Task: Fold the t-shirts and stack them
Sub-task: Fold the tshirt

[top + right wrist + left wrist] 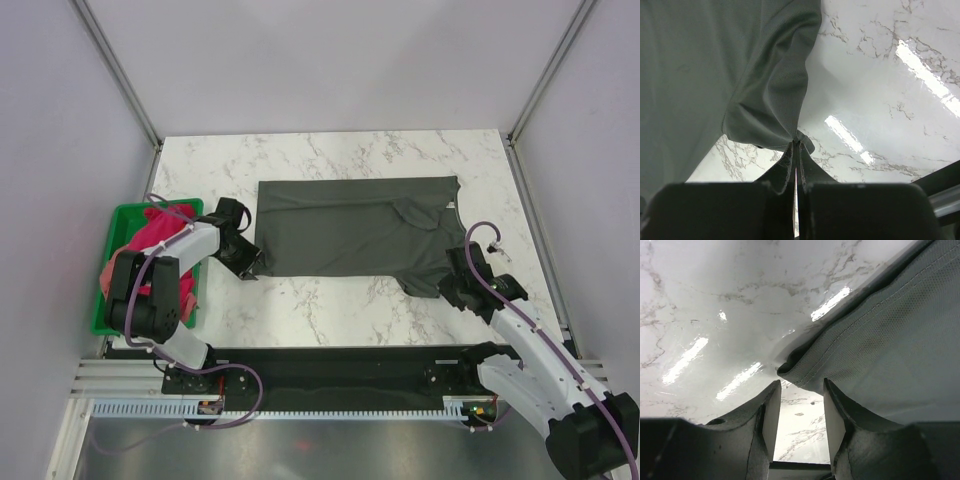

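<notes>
Table top (330,310): white with grey marble veining, glossy, bright streaks of reflected light in both wrist views.
Green plastic bin (128,209): rectangular, at the left edge of the table top.
Wall panels (330,60): plain pale grey-lilac, on three sides.
Aluminium posts (115,70): two, rising from the far corners.
Black strip (340,365): along the near edge.
White slotted rail (330,408): just in front of the strip.
Grey metal sheet (330,450): nearest the camera.

White marble table (330,305) carries a spread charcoal t-shirt (350,225) and a green bin (125,211)
</notes>
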